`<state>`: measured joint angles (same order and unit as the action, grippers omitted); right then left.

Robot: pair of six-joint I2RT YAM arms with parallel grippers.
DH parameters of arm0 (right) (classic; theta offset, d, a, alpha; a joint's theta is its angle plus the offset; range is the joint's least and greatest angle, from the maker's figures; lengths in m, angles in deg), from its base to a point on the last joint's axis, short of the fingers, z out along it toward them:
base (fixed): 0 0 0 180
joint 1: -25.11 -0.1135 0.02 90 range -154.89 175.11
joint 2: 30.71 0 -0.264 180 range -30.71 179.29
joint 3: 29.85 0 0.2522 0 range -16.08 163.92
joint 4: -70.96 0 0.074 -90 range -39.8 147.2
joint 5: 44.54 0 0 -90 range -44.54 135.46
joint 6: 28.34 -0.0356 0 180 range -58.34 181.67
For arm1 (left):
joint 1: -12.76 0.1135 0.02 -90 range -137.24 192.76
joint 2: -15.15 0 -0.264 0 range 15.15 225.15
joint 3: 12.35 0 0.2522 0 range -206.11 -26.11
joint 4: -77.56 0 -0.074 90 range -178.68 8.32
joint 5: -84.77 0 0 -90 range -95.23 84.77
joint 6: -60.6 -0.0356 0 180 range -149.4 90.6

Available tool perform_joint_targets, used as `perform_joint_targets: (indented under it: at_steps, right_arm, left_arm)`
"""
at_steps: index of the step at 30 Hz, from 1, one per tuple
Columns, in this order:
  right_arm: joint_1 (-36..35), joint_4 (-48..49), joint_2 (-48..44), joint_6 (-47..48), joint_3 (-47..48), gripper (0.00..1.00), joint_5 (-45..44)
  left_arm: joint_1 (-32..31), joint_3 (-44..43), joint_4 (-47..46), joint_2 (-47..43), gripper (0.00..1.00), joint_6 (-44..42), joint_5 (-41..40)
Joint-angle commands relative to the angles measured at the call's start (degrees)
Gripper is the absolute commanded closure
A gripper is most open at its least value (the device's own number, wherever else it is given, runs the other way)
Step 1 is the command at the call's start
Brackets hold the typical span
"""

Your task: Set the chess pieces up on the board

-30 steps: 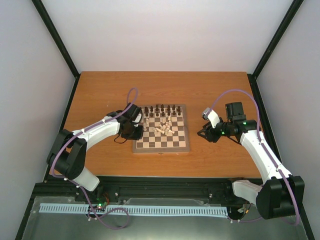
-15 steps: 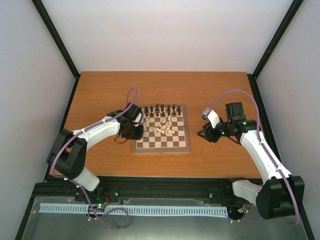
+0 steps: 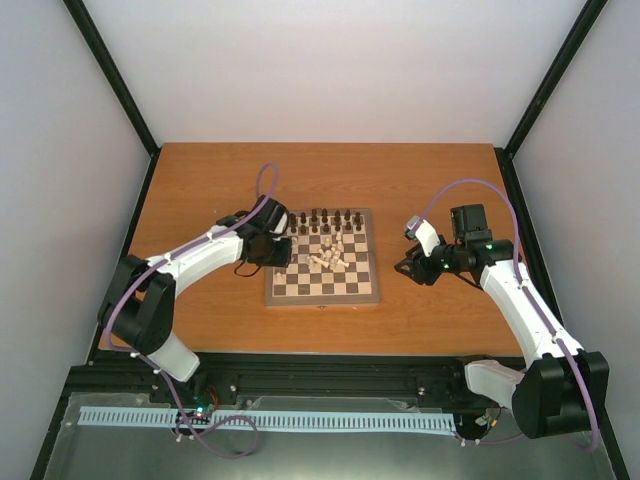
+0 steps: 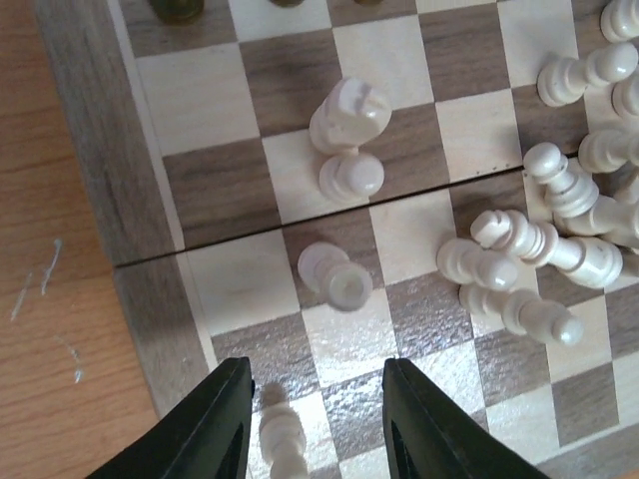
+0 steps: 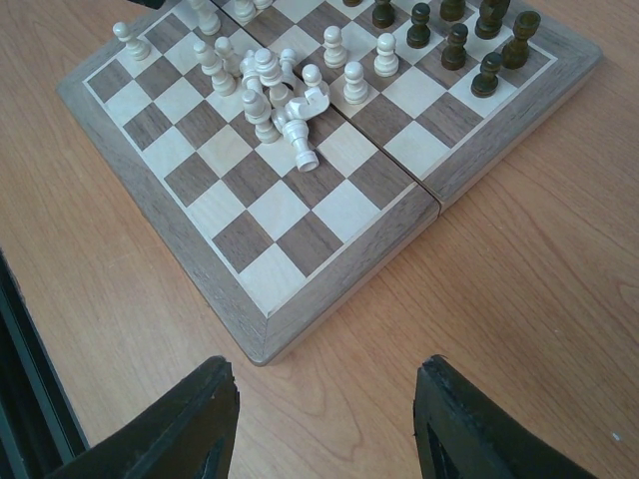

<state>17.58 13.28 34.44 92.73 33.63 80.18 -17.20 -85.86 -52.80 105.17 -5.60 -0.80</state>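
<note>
The board [image 3: 322, 299] lies mid-table, with dark chess pieces [image 3: 322, 220] lined up along its far side and a heap of cream pieces [image 3: 328, 255] near its middle. My left gripper [image 3: 277, 247] hovers over the board's left edge. In the left wrist view it [image 4: 315, 424] stands open, and a cream piece [image 4: 283, 441] stands upright just inside the left finger with a gap to the right finger. A cream pawn [image 4: 337, 276] lies ahead of it, beyond it stands a taller cream piece [image 4: 347, 120], and to the right is the tumbled heap [image 4: 539, 259]. My right gripper [image 3: 408, 262] is open and empty beside the board's right edge.
In the right wrist view the gripper [image 5: 324, 419] hangs over bare orange table just off the board's corner [image 5: 255, 344]. The cream heap [image 5: 275, 100] and the dark pieces [image 5: 469, 40] lie farther off. Black frame posts and white walls enclose the table.
My left gripper has opened, leaving a cream piece standing between its fingers, and the arm has shifted slightly toward the far side. The right arm has not moved.
</note>
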Motion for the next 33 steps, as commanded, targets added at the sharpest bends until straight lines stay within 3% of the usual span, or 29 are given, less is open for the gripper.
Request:
perform_joint_targets:
  at_steps: [1, 27, 33]
  right_arm:
    - [-0.20, 0.24, -0.10, 1.01, -0.32, 0.50, 0.31]
    - [-0.56, -0.02, -0.19, 1.60, -0.47, 0.50, 0.09]
    - [-0.56, -0.02, -0.35, 1.67, -0.51, 0.50, 0.00]
  left_arm:
    - [-0.94, -4.07, -1.80, 2.38, 0.62, 0.16, -1.41]
    - [-0.94, -7.66, -2.00, 10.18, 0.71, 1.58, -2.32]
    - [-1.05, -7.65, -2.36, 9.92, 0.80, 1.66, -2.07]
